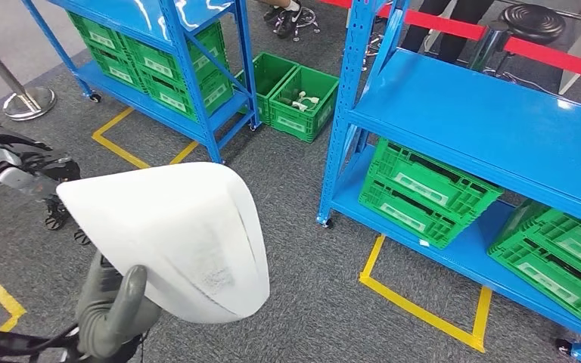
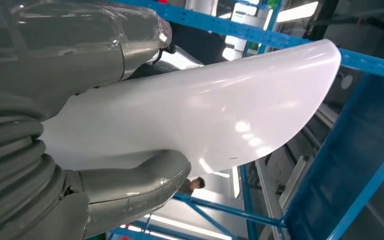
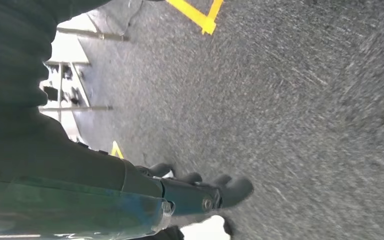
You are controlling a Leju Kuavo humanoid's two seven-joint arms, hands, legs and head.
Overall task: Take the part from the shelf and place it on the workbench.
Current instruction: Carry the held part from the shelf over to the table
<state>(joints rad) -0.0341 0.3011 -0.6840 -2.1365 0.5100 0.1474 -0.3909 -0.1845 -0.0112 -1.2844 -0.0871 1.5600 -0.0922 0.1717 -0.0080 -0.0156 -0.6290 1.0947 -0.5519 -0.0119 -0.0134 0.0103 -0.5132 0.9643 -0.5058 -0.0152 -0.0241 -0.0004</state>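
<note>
The grey carpet floor (image 1: 310, 287) spreads under everything, marked with yellow tape lines (image 1: 424, 306). On it stand 2 blue shelf racks: the right rack (image 1: 492, 113), whose low level carries tilted green crates (image 1: 424, 193), and the left rack (image 1: 189, 68), stacked with more green crates (image 1: 159, 64). Between the racks, 2 green bins (image 1: 291, 91) sit on the floor, 1 holding small pale pieces.

The white part (image 1: 189, 234), a broad curved shell, is held up in front of the robot, above the carpet and clear of both racks. From the head camera the left hand (image 1: 113, 310) grips its lower edge, the thumb rising against the matte inner face. The left wrist camera adds the glossy outer face of the part (image 2: 220, 110), pinched between the thick thumb (image 2: 135, 182) and the fingers (image 2: 130, 35) on the opposite side.

The right wrist camera shows the right hand (image 3: 200, 192) hanging over the carpet, its dark fingers slightly apart, loosely curved and holding nothing.
</note>
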